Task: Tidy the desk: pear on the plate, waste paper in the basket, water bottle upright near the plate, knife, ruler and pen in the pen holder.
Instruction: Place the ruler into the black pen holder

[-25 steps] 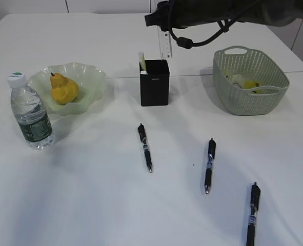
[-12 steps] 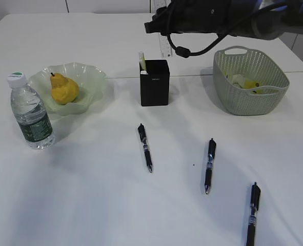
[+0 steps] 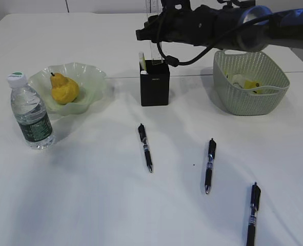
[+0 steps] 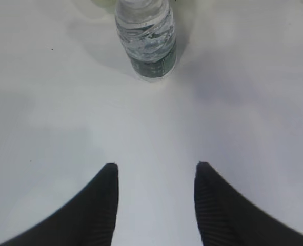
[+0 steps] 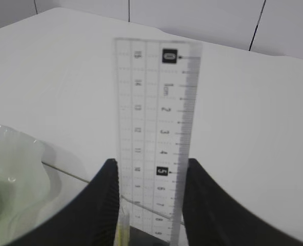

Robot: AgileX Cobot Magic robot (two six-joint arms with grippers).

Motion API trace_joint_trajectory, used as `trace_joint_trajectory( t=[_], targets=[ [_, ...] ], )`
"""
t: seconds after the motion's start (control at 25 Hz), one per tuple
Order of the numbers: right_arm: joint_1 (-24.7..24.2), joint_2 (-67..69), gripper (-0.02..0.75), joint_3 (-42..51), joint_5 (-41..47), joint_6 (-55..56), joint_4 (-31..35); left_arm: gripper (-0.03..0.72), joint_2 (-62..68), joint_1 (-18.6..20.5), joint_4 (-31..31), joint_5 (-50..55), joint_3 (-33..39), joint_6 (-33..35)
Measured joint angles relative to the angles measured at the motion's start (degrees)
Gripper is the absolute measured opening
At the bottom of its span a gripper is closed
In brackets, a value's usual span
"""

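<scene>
Now ruler [image 5: 155,133] lower, nearer pen holder [image 3: 155,82].

Lighting bright, even, diffuse from above; shadows on the desk [image 3: 89,205] soft and faint, the clearest beside the water bottle [image 3: 31,113] and pen holder [image 3: 154,82]. Exterior view sharp, no strong glare. Both wrist views softer: ruler [image 5: 154,138] print slightly blurred, nearest fingers [image 4: 102,210] defocused.
</scene>
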Motion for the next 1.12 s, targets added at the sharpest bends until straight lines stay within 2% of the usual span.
trace_joint_trajectory(
  t=[1.12],
  targets=[
    [0.11,5.26,0.296,0.0,-4.98,0.8,0.81,0.33,0.0,0.0,0.0,-0.02,0.0,0.0]
  ],
)
